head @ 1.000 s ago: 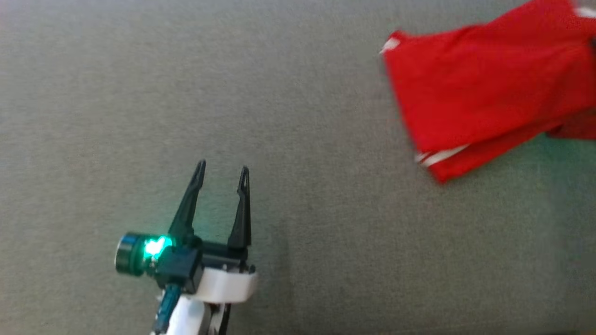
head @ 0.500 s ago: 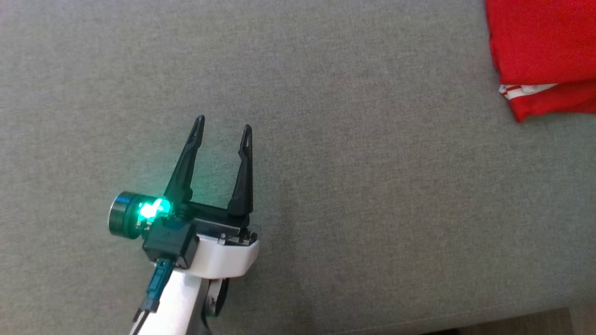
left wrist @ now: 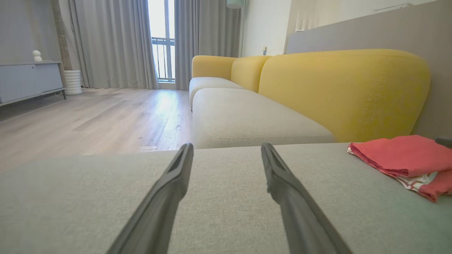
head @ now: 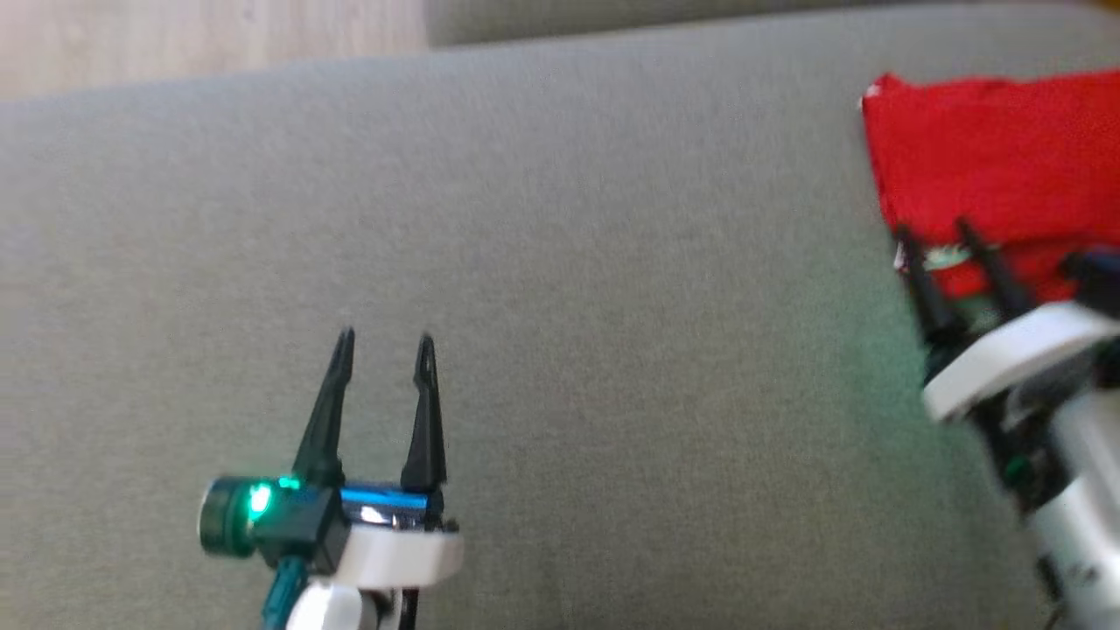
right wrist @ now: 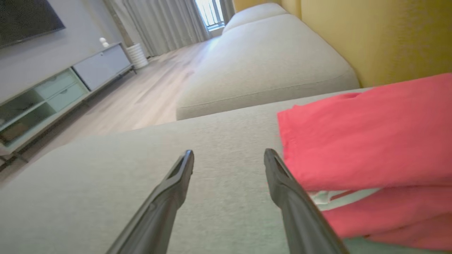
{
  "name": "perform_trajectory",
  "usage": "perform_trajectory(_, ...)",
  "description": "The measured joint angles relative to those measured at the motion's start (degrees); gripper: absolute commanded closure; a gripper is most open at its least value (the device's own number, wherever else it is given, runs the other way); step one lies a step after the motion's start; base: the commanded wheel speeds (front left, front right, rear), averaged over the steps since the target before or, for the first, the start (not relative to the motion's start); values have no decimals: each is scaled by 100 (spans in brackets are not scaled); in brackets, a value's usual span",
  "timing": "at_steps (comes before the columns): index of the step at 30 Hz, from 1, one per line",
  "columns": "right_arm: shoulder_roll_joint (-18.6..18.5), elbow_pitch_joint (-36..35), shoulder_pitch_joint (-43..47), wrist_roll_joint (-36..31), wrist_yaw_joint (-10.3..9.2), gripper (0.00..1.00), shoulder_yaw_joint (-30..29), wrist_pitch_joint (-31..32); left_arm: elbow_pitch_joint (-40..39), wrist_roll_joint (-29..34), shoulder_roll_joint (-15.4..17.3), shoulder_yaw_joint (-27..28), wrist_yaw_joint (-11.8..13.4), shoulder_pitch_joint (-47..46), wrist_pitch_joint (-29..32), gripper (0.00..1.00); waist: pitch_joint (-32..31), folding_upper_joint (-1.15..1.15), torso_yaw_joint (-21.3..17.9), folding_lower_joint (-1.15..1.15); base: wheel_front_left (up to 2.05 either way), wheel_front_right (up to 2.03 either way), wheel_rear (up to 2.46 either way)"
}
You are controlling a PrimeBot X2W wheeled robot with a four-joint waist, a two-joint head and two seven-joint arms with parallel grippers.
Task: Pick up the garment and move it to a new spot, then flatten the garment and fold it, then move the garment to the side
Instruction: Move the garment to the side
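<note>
Red garment (head: 989, 149) on sofa (head: 612, 262); left gripper (head: 386, 336), right gripper (head: 932, 227) — both spread, empty

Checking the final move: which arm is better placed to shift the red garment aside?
Right. The right gripper, jaws open, sits at the edge of the red garment; the left gripper hovers over the sofa cushion, far off.

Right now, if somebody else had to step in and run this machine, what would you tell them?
The left gripper: jaws open, empty, over the bare sofa seat.
The right gripper: jaws open, empty, tips at the near edge of the red garment.
The red garment lies folded on the seat, off to the robot's right.
Done, it seems: moving, flattening, folding, setting aside.
Left: probably just to draw the right arm back and check the fold.
</note>
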Motion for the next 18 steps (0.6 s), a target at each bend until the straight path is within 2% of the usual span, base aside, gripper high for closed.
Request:
perform_trajectory(4, 336, 56, 466, -376, 0, 0, 339, -708, 12, -18, -2, 65, 56, 389, 0, 0, -488, 0, 122, 0, 0, 0, 0)
perform_trajectory(7, 702, 223, 872, -999, 0, 0, 396, -1340, -14, -75, 2, 183, 123, 837, 0, 0, -934, 0, 225, -1, 0, 0, 0)
perform_trajectory(11, 1042, 260, 1193, -1489, 0, 0, 30, -1449, -75, -73, 1, 210, 115, 1113, 1, 0, -1186, 0, 287, 0, 0, 0, 0)
perform_trajectory(14, 1449, -294, 1664, -1980, 0, 0, -500, -1455, -133, -44, 1, 314, 112, 1267, 1, 0, -1357, 0, 343, 0, 0, 0, 0)
perform_trajectory(18, 1781, -847, 2329, -2397, 0, 0, -787, -1463, -141, -43, 3, 345, 94, 1496, 1, 0, -1468, 0, 390, 0, 0, 0, 0)
